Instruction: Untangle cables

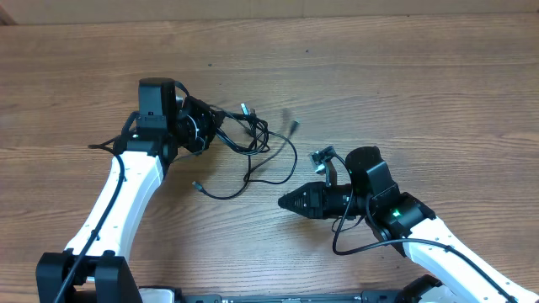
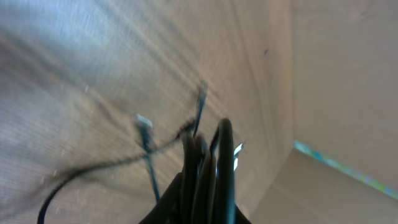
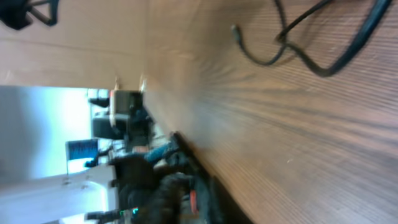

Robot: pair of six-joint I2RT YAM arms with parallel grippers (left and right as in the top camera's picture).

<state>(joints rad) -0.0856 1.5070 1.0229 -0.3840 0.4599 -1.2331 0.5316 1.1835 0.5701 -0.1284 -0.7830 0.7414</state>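
The cables [image 1: 257, 145] are thin black cords in a loose tangle held above the wooden table, with small plug tips at the far side [image 1: 245, 108], the right [image 1: 295, 126] and the lower left [image 1: 196, 186]. My left gripper [image 1: 209, 126] is shut on the tangle's left end. In the left wrist view several black strands [image 2: 208, 165] run up from between its jaws [image 2: 205, 214], and two plug-tipped ends hang blurred beyond. My right gripper [image 1: 285, 202] is raised above the table just below and right of the tangle, its fingers together and empty. The right wrist view shows cable loops [image 3: 283, 38] ahead, and its fingers are hidden.
The wooden table [image 1: 404, 76] stretches in all directions round the tangle. A thicker black robot cable [image 1: 341, 240] loops under my right arm. The right wrist view shows the table's edge [image 3: 186, 149] with blurred equipment beyond it.
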